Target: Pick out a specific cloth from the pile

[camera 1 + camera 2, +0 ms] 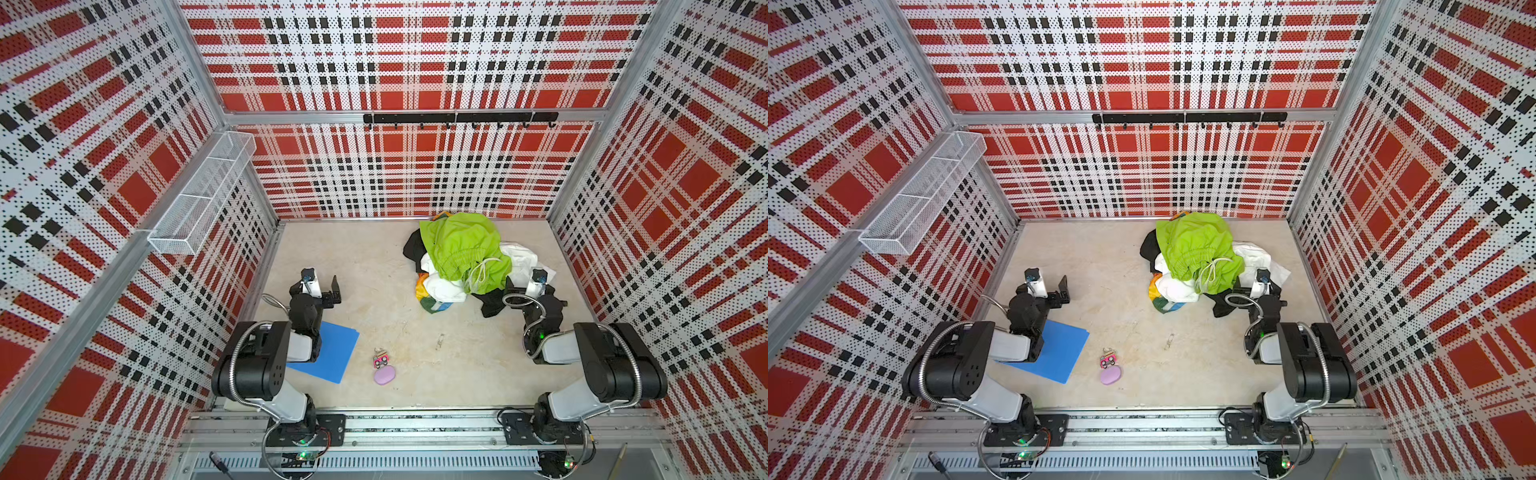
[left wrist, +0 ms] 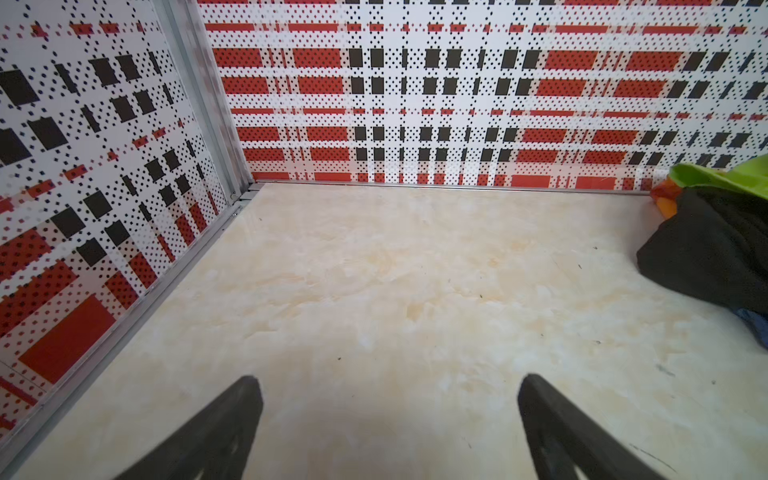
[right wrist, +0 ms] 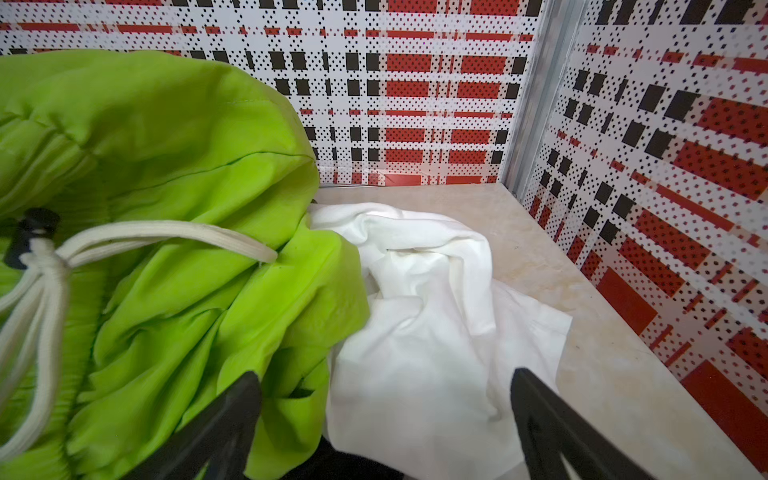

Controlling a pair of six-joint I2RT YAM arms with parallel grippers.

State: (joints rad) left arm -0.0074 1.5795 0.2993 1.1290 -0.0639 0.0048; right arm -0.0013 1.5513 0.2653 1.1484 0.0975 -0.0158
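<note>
Left end effector [image 2: 388, 384] has its two black fingers [image 2: 224, 428] spread wide apart over the beige marbled table [image 2: 374, 270]. Plaid walls [image 2: 457, 104] in red, black and white meet in a corner beyond. At the frame's edge sits the pile [image 2: 715, 249]: a black garment [image 2: 706, 257] with lime-green fabric [image 2: 723, 176] on top and an orange scrap [image 2: 665, 201] by the wall.

I'm seeing the pile [image 1: 461, 245] showing soft matt fabric, the table [image 1: 365, 266] looking smooth and marbled, the walls [image 1: 395, 174] looking perforated.

Bulk of cloth [image 1: 432, 304] buried under pile [image 1: 457, 245] — corner (rainbow) shows; pink trinket [image 1: 381, 360] too small.
</note>
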